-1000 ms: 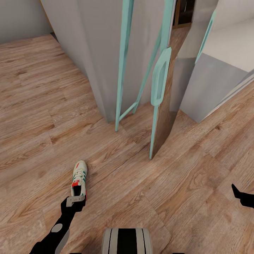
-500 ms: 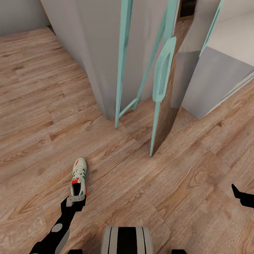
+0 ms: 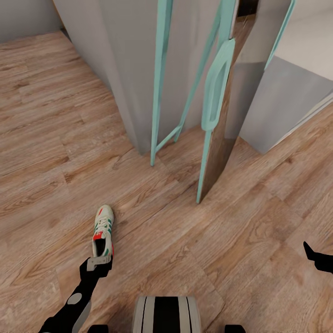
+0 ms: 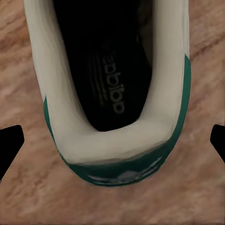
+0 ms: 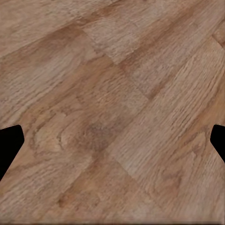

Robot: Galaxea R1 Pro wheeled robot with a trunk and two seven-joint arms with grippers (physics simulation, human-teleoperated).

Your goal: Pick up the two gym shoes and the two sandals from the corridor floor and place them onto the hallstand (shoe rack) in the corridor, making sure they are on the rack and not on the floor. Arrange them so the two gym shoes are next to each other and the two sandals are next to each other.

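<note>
One gym shoe, white with green stripes and a red patch, lies on the corridor floor with its toe pointing away from me. My left gripper hovers just behind its heel. In the left wrist view the shoe's heel and dark opening sit between the open fingers, and the black fingertips stand clear of it on each side. My right gripper is open above bare planks. The other gym shoe and the sandals are out of view. I cannot tell whether the pale grey-white block at the back right is the hallstand.
A teal-framed mirror leans ahead, its foot on the floor near the middle. Behind it rises a broad pale grey wall corner. My base shows at the bottom edge. Open wood floor spreads to the left and the front right.
The whole view has shifted slightly, so the camera moved. The shoe rests on the floor as before, and both grippers keep their places and stay open.
</note>
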